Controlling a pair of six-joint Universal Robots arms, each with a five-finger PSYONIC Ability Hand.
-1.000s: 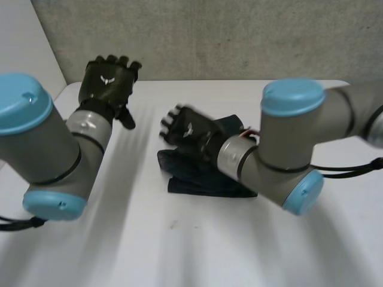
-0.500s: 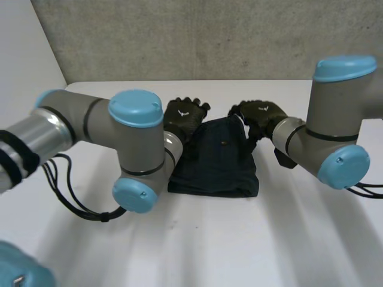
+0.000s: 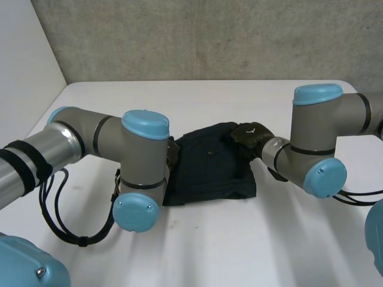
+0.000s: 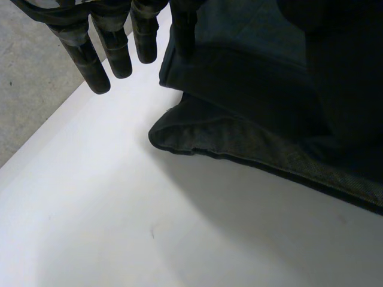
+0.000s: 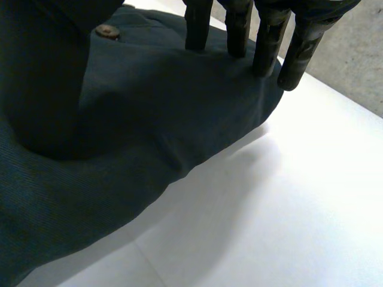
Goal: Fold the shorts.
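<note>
The dark blue shorts (image 3: 210, 168) lie folded in a squarish bundle in the middle of the white table (image 3: 197, 239). My left hand (image 4: 99, 60) is at their left edge with straight fingers, one finger touching the folded hem (image 4: 239, 78). In the head view my left arm (image 3: 142, 173) covers most of that hand. My right hand (image 3: 251, 134) rests on the shorts' far right corner. In the right wrist view its straight fingertips (image 5: 238, 27) press on the cloth (image 5: 131, 137) near a small button (image 5: 108, 31). Neither hand grips the cloth.
A grey wall (image 3: 209, 36) runs behind the table's far edge (image 3: 197, 82). Bare tabletop lies in front of the shorts and to both sides. My two wrist joints (image 3: 323, 176) hang low over the table beside the bundle.
Both hands have come in from above and dropped onto the shorts' left and right sides. The left arm swung in from the far left; the bundle's top edge shifted slightly.
</note>
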